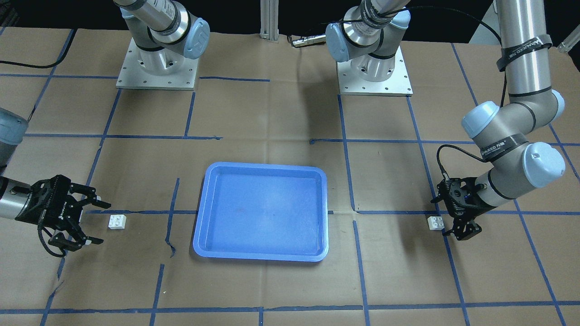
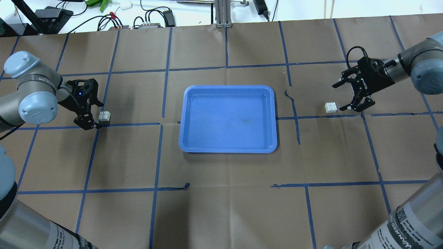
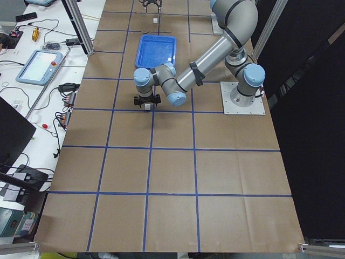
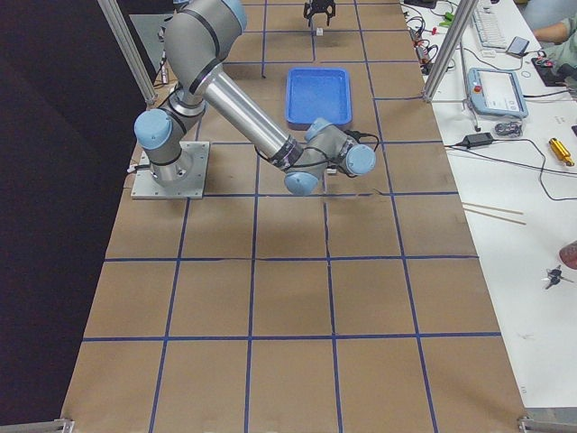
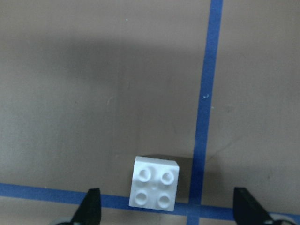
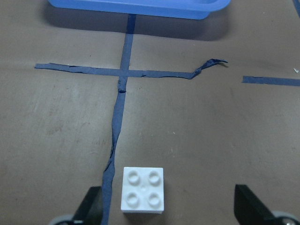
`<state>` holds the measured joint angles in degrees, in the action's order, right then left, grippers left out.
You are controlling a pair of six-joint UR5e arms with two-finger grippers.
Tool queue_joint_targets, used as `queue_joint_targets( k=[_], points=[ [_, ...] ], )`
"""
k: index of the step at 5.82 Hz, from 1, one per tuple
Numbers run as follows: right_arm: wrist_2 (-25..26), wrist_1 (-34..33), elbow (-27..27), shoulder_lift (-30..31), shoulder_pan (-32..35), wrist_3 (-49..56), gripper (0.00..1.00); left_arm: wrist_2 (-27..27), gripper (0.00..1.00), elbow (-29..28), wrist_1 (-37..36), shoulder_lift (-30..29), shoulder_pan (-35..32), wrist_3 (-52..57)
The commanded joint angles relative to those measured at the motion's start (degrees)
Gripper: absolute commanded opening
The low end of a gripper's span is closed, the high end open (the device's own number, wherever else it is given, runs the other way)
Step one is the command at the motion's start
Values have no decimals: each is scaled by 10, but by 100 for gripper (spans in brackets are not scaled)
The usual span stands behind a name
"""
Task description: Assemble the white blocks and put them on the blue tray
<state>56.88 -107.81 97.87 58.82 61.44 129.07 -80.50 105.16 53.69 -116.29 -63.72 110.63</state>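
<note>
The blue tray (image 1: 263, 213) (image 2: 228, 117) lies empty at the table's middle. One white block (image 2: 104, 117) (image 1: 436, 222) sits on the brown paper left of the tray. My left gripper (image 2: 92, 116) (image 1: 453, 219) is open, pointing down right beside it. In the left wrist view the block (image 5: 154, 188) lies between the fingers (image 5: 91, 208), untouched. The other white block (image 2: 331, 107) (image 1: 117, 222) sits right of the tray. My right gripper (image 2: 340, 97) (image 1: 100, 222) is open, low and just short of it. In the right wrist view that block (image 6: 142, 189) lies ahead, left of centre.
Blue tape lines cross the brown paper, with a torn, lifted strip (image 6: 115, 136) between the right block and the tray's edge (image 6: 140, 7). Both arm bases (image 1: 157, 68) stand at the robot's side. Cables and devices (image 2: 145, 17) lie beyond the far edge.
</note>
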Motion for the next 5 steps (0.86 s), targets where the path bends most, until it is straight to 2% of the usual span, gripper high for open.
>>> queue_joint_targets(
  k=[1,2,4,5],
  points=[
    [-4,-5,13,-15,0,0,100,4,95,0,-4,-10,0,15],
    [1,-5,21,-15,0,3,100,3,84,0,-4,-10,1,16],
    [5,-5,23,-13,0,4,100,3,27,-5,-4,-10,1,18],
    [6,-4,23,-12,-3,3,100,4,14,-8,-4,-10,1,18]
  ],
)
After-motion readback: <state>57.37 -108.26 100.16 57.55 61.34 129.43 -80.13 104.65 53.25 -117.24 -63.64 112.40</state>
